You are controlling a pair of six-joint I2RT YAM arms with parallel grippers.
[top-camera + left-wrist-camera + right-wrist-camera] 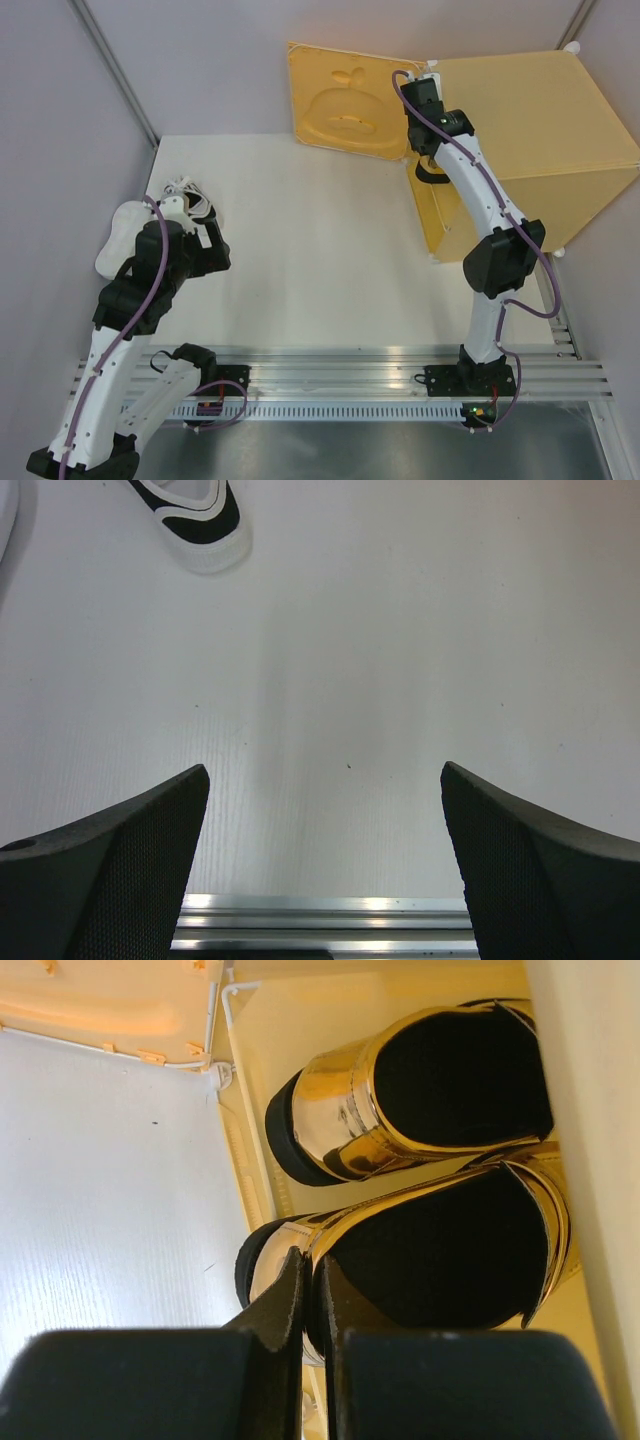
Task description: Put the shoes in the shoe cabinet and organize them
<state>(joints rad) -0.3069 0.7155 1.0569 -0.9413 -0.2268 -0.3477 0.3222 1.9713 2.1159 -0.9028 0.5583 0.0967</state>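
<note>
A white surface (320, 260) with a fine ribbed grain fills the middle of the overhead view. Pale grey walls (60, 100) close it in on the left, at the back and on the right, and slim metal struts (110, 70) run slantwise along the corners. At the near edge lie parallel aluminium rails (340, 365), bright with reflected light, and just in front of them is a slotted white strip (350, 410). The left wrist view shows a tiny dark speck (349, 766) on the surface.
</note>
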